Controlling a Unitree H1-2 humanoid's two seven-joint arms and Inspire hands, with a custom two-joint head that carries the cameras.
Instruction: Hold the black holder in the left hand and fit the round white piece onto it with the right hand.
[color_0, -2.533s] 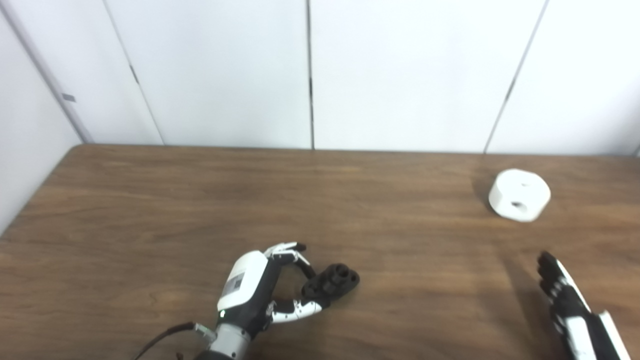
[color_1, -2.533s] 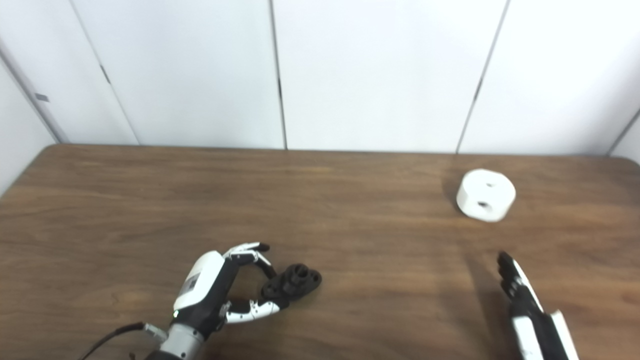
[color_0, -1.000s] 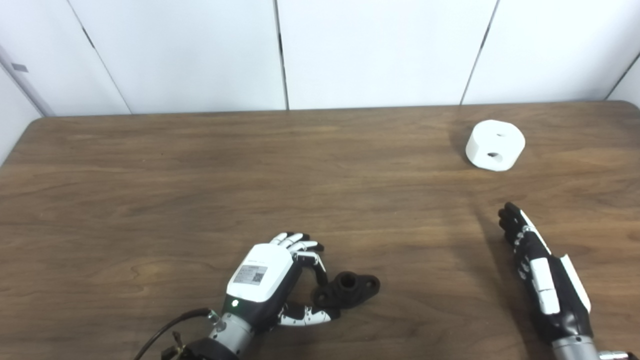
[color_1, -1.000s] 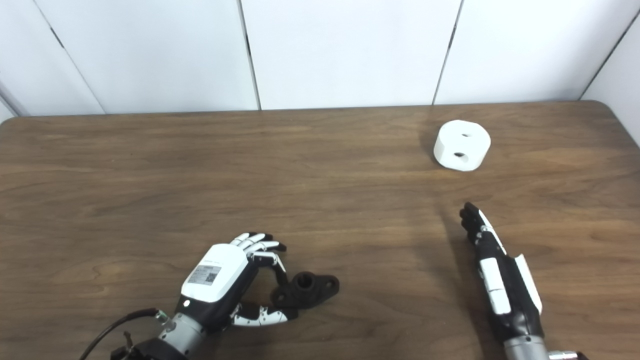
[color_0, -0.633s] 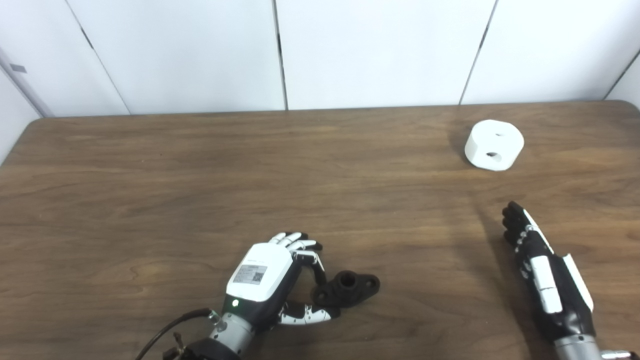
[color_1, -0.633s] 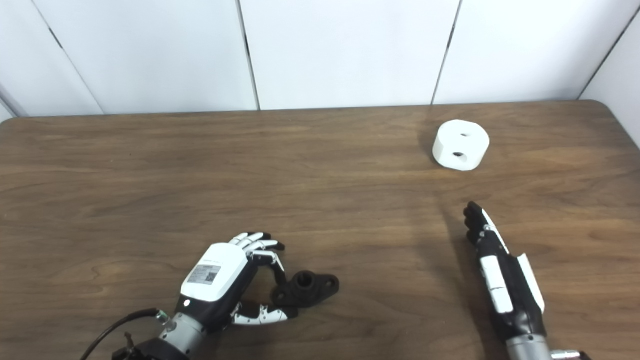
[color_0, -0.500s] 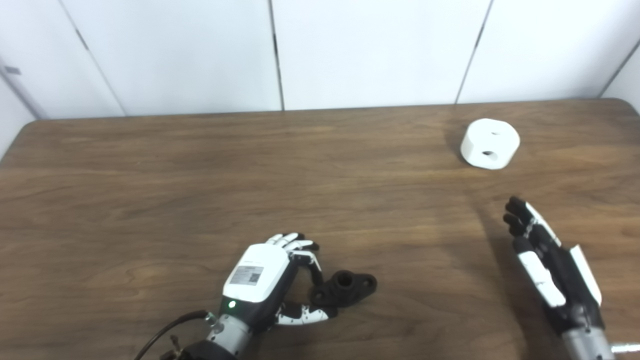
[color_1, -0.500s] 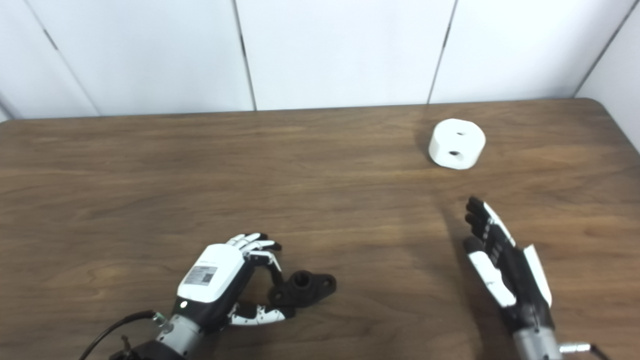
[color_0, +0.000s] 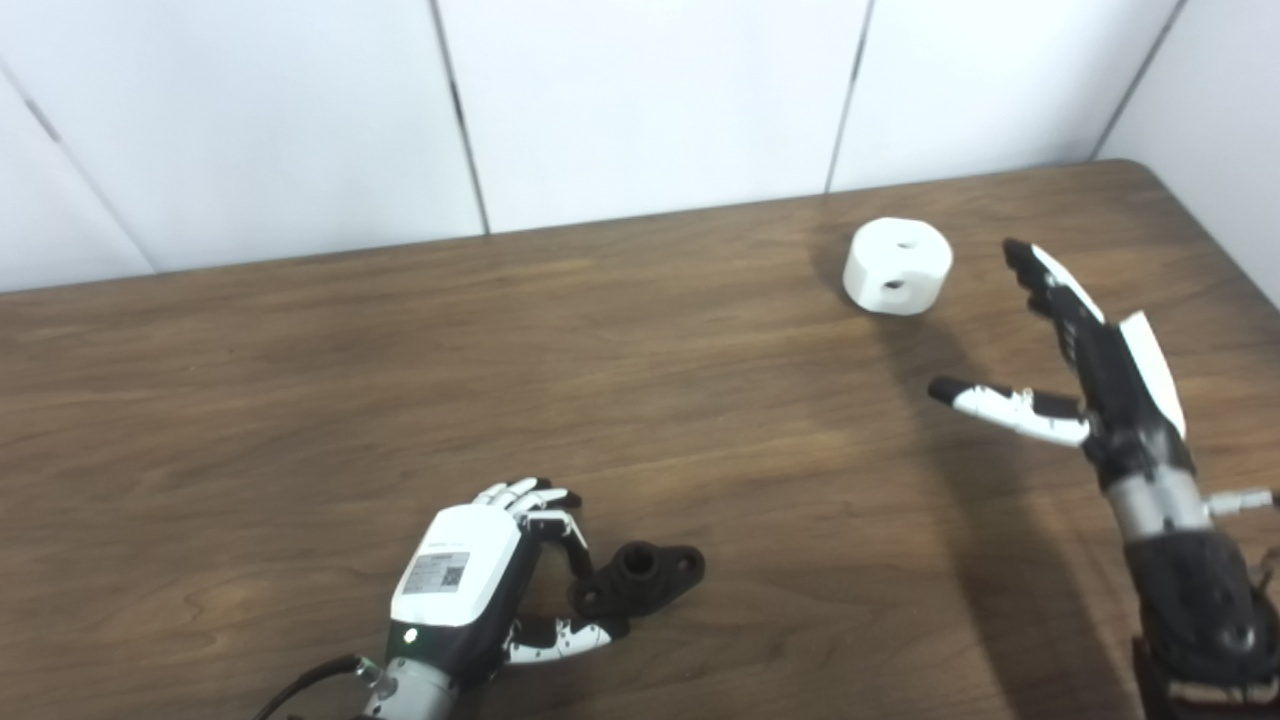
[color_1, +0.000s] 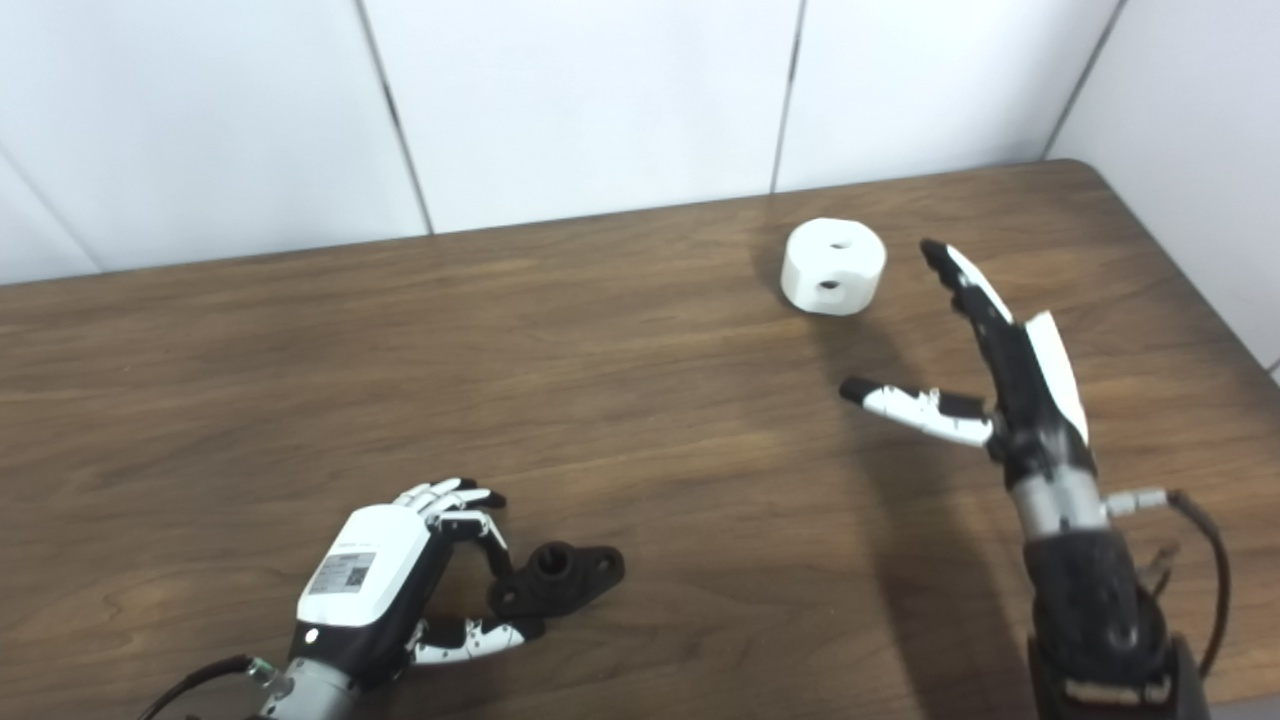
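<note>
Black holder's left end sits between left thumb and index finger, long axis running left-right

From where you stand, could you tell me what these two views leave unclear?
- Left hand: its own back hides, in both views, whether the fingers truly clamp the black holder.
- Round white piece: its far side and underside face away.
- Right hand: seen edge-on, palm hidden.

Bright, even overhead light; white wall panels (color_0: 640, 100) near washed out. Soft sheen on wooden table (color_0: 300, 350). Right hand (color_0: 1090, 370) casts broad diffuse shadow leftward and toward near edge. Round white piece (color_0: 897, 266) throws faint shadow on its left side. Overall slightly soft focus, fine detail on fingers smeared. Table's far edge tilts.
</note>
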